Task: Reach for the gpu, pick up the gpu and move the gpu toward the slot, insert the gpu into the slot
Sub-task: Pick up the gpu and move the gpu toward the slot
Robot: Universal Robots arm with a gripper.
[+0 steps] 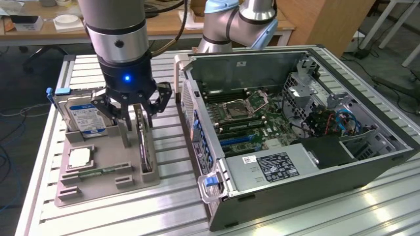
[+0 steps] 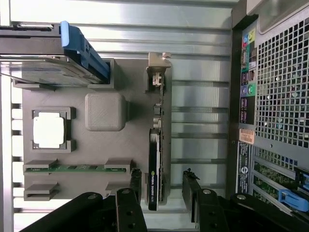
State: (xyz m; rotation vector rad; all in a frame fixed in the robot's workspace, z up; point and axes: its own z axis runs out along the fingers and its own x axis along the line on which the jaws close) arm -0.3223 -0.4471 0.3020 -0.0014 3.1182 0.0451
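Observation:
The gpu (image 1: pixel 145 147) stands on its edge in a grey holder tray (image 1: pixel 98 189) at the exterior view's left, a thin dark card with a metal bracket at its far end. My gripper (image 1: pixel 135 112) hangs just above it, open, with one finger on each side of the card and not touching it. In the wrist view the gpu (image 2: pixel 155 166) runs edge-on between the black fingertips (image 2: pixel 136 176) of my gripper (image 2: pixel 163 175). The blue slot (image 1: pixel 238 139) lies on the motherboard inside the open computer case (image 1: pixel 308 177).
The tray also holds a blue-labelled hard drive (image 1: pixel 85 118), a square processor chip (image 1: pixel 80 157) and a green memory stick (image 1: pixel 98 172). The case's perforated rear wall (image 2: pixel 282 87) stands close beside the tray. All rest on a ribbed metal table (image 1: pixel 170 206).

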